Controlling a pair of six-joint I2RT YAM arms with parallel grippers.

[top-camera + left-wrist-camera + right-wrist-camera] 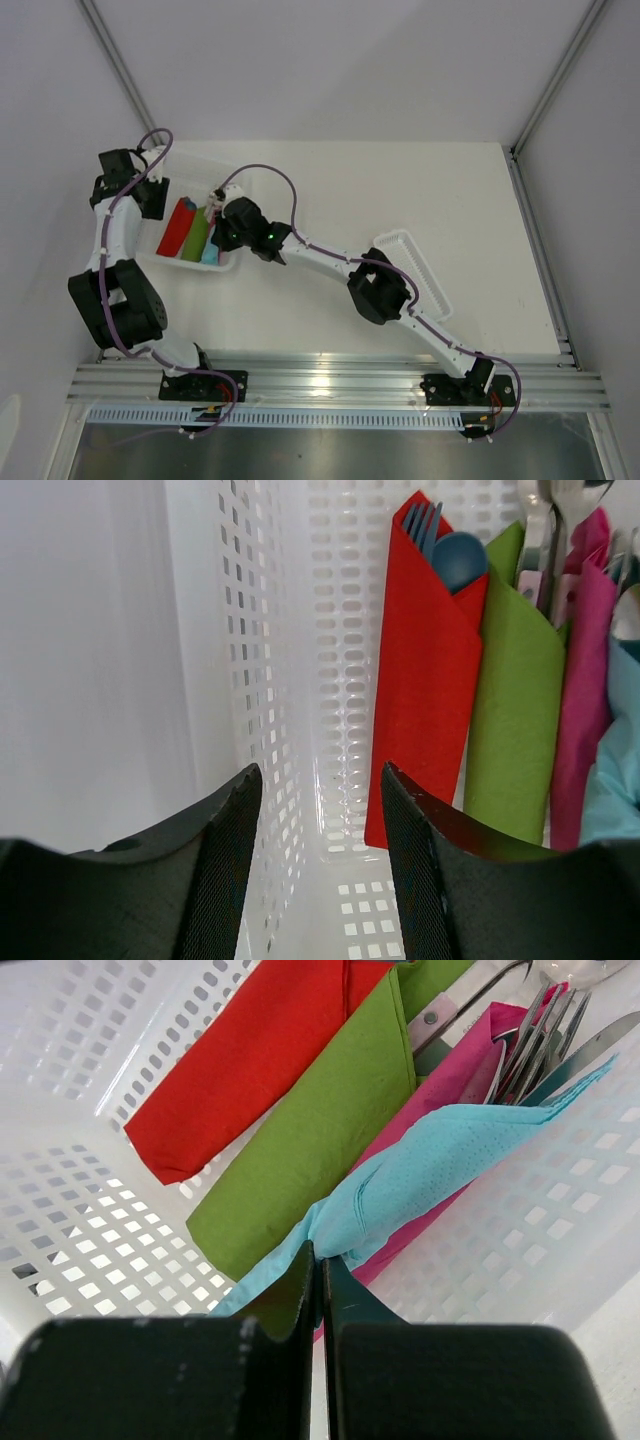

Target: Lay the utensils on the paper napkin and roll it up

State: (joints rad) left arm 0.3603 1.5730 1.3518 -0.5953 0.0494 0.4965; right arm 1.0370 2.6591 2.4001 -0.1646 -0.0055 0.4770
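The teal paper napkin (pixel 440 1160) lies bunched in the white perforated basket (pixel 190 160), on top of the pink roll (pixel 470 1050). My right gripper (pixel 320 1260) is shut on the napkin's near end; in the top view it (pixel 222 238) sits over the basket's right end, by the teal napkin (pixel 210 254). Silver fork tines and a knife blade (pixel 535 1030) show at the napkin's far end; I cannot tell whether they lie inside it or in the pink roll. My left gripper (pixel 320 780) is open and empty, above the basket's left rim, to the left of the red roll (pixel 425 680).
A red roll (pixel 178 226) and a green roll (pixel 197 234) lie side by side in the basket. The red roll holds a blue plastic fork and spoon (pixel 455 555). A second white perforated tray (pixel 420 262) lies under my right arm at mid-table.
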